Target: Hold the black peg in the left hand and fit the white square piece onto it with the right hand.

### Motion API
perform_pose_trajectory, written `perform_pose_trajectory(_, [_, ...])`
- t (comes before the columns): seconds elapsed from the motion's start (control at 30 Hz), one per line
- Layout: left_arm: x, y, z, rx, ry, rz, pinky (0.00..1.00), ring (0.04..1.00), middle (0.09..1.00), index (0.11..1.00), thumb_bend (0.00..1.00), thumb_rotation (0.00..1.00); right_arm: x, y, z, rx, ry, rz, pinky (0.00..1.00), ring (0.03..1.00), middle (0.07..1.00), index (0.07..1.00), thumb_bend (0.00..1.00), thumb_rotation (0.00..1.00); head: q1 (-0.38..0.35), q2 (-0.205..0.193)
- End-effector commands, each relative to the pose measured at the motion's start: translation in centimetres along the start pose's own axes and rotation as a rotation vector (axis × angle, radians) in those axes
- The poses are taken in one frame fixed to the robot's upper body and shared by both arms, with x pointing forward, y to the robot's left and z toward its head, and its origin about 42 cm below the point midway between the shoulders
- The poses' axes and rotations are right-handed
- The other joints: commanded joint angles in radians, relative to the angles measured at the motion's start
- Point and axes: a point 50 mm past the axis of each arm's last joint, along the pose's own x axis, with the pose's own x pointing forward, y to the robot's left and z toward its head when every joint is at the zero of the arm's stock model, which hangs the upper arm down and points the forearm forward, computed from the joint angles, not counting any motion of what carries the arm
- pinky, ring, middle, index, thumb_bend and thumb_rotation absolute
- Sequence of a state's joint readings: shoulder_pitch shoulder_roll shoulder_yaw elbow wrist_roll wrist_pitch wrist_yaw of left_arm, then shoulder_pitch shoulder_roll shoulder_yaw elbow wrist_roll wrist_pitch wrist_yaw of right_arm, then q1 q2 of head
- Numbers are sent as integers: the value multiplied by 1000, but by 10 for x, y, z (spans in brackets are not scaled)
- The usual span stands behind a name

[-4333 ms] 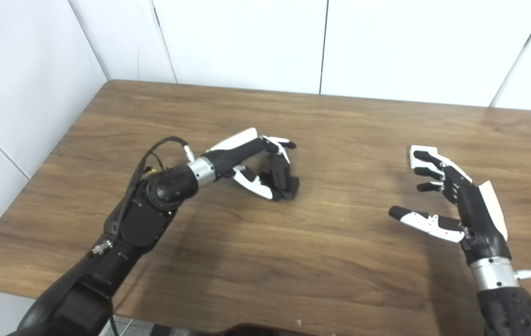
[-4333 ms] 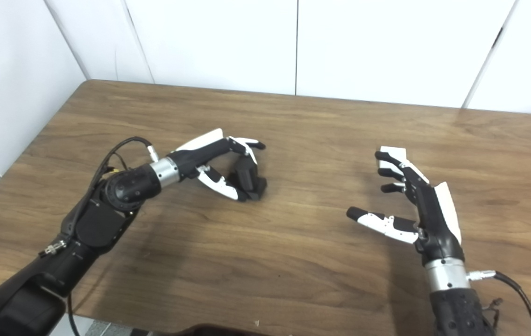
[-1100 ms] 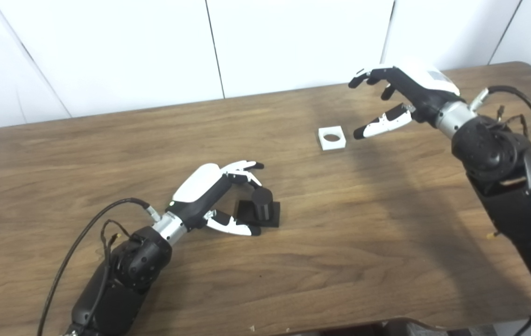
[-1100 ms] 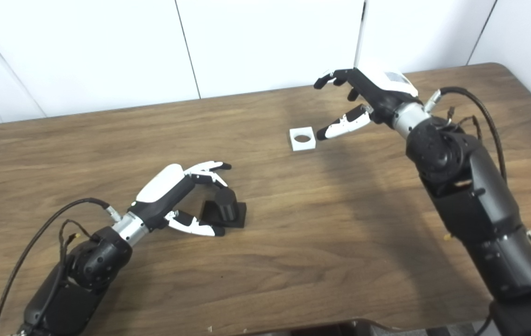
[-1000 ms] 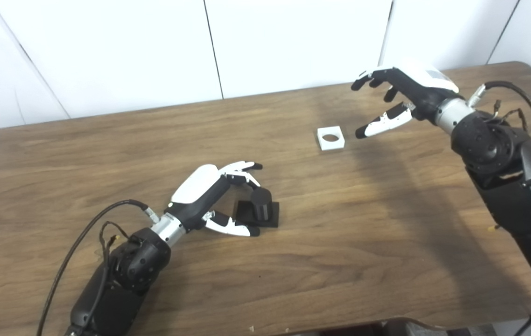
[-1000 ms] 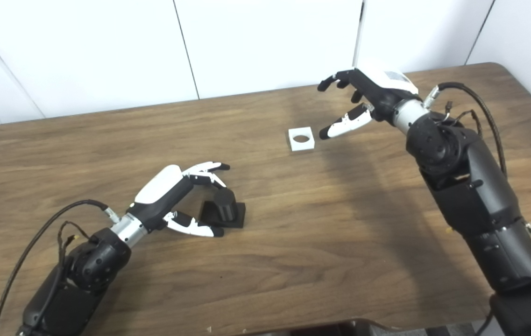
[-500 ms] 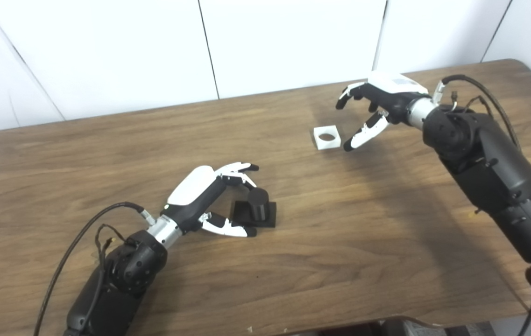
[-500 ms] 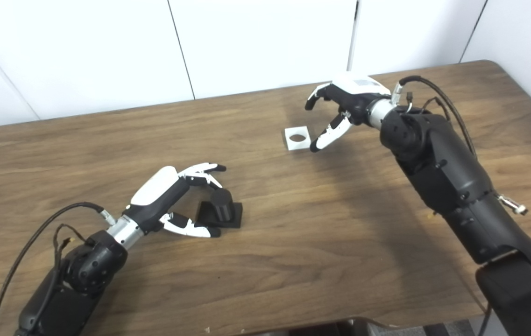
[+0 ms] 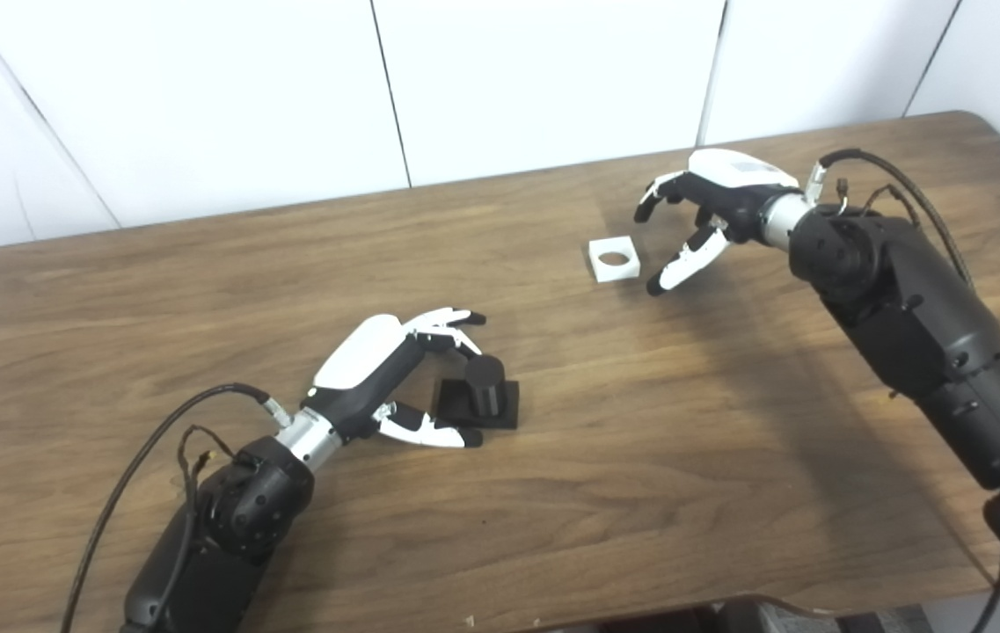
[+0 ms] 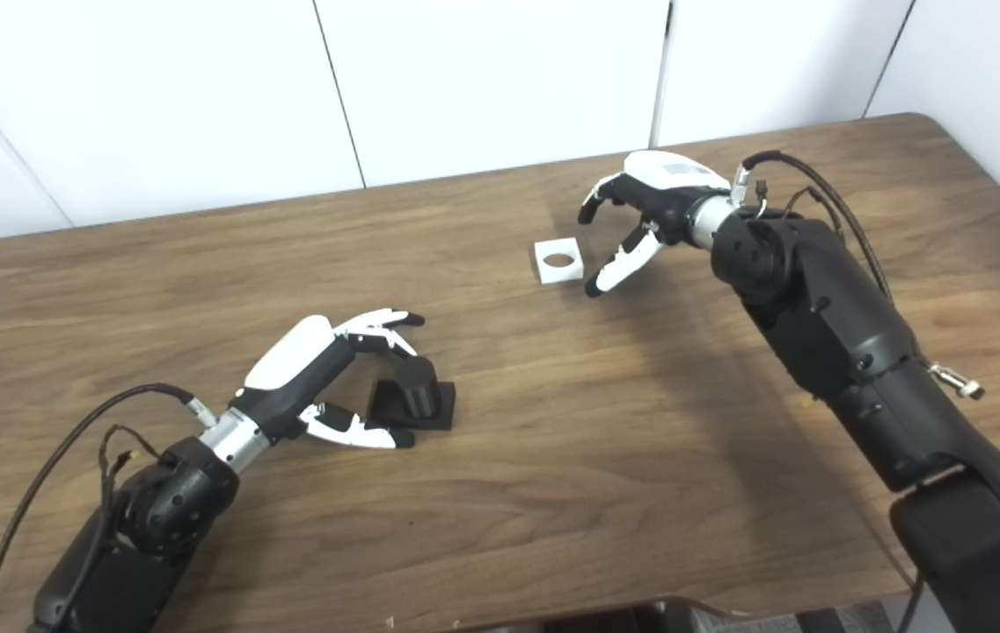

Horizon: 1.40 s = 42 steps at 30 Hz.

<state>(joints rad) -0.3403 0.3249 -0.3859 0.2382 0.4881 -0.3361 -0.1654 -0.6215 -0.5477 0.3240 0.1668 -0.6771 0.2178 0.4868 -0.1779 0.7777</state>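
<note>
The square [image 9: 614, 260] lies flat at the table's [image 9: 640, 457] 1 o'clock, just beside the spread, empty right hand [image 9: 697, 211]. It is probably light and rigid (pinch opposite edges). The left hand [image 9: 398, 369], fingers apart, cups the peg [image 9: 484, 384].

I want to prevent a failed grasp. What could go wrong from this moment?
The white square piece lies flat on the table, so the open right hand beside it may push it away rather than lift it. The left hand only surrounds the black peg; its base could slide when the fingers close.
</note>
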Motion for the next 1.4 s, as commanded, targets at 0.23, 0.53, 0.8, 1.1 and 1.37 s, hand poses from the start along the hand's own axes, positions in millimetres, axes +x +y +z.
perform_pose_trajectory(0.23, [-27,-19,-28,28,168,-126,788,909,886,563,862,206,1,-40,18,-45,-55,-106,675,877,909,757,838,339,2,2])
perform_pose_trajectory(0.53, [-27,-22,-28,40,171,-131,808,909,883,561,863,228,6,-39,23,-32,-58,-114,684,867,902,757,850,334,8,2])
perform_pose_trajectory(0.8, [-29,-23,-27,35,166,-127,808,905,881,561,868,228,15,-36,24,-30,-59,-105,687,862,904,758,842,349,21,2])
perform_pose_trajectory(1.1, [-31,-22,-25,34,168,-125,805,903,881,564,871,216,25,-28,26,-28,-67,-93,659,849,894,753,843,347,28,7])
perform_pose_trajectory(1.37, [-31,-20,-24,33,172,-126,798,907,887,571,869,227,30,-20,28,-28,-65,-76,645,837,893,746,848,347,37,16])
